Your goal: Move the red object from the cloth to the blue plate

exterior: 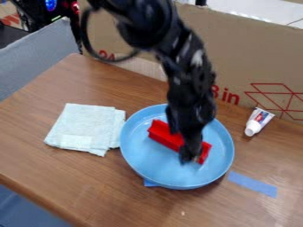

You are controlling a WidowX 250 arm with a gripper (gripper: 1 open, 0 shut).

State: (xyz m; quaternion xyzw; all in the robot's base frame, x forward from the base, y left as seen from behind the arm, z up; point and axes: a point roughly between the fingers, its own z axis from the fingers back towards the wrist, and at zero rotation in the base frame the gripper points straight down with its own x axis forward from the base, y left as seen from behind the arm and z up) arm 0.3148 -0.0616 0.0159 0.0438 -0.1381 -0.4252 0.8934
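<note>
Red object (162, 131) on blue plate (147, 166) | end effector (187, 158) above, spread open | tube (258, 121) beside plate

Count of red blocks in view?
1: the red block lies on the blue plate, partly behind the pincer. Another could be hidden behind the arm.

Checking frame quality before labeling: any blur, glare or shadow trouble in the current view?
Camera view: gripper and arm smeared, likely motion blur; red block partly hidden behind them but its edges fairly crisp; cloth bright, faint texture readable; plate evenly lit, no strong glare; whole picture coarse, fine print unreadable.
</note>
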